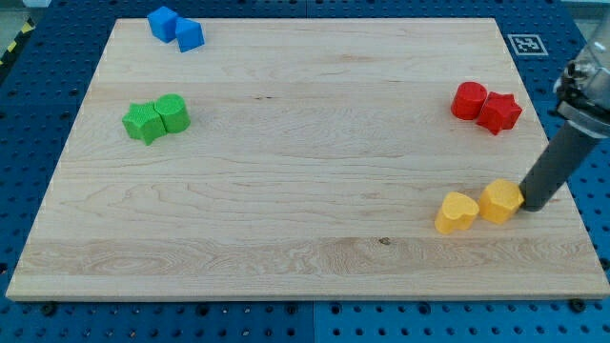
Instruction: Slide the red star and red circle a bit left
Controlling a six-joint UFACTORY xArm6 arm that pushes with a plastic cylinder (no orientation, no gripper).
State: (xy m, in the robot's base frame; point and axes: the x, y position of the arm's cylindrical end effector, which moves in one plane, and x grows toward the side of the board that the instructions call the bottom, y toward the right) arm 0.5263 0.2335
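The red circle (468, 100) and the red star (500, 111) sit touching each other near the board's right edge, the star on the view's right. My tip (530, 205) rests on the board below them, at the right side of a yellow hexagon block (501, 200), touching or nearly touching it. The rod slants up to the view's right. The tip is well apart from both red blocks.
A yellow heart (457, 211) lies against the hexagon's left. A green star (143, 122) and green cylinder (173, 112) sit at the left. Two blue blocks (164, 23) (190, 35) lie at the top left. The wooden board (305, 171) ends close to the right of my tip.
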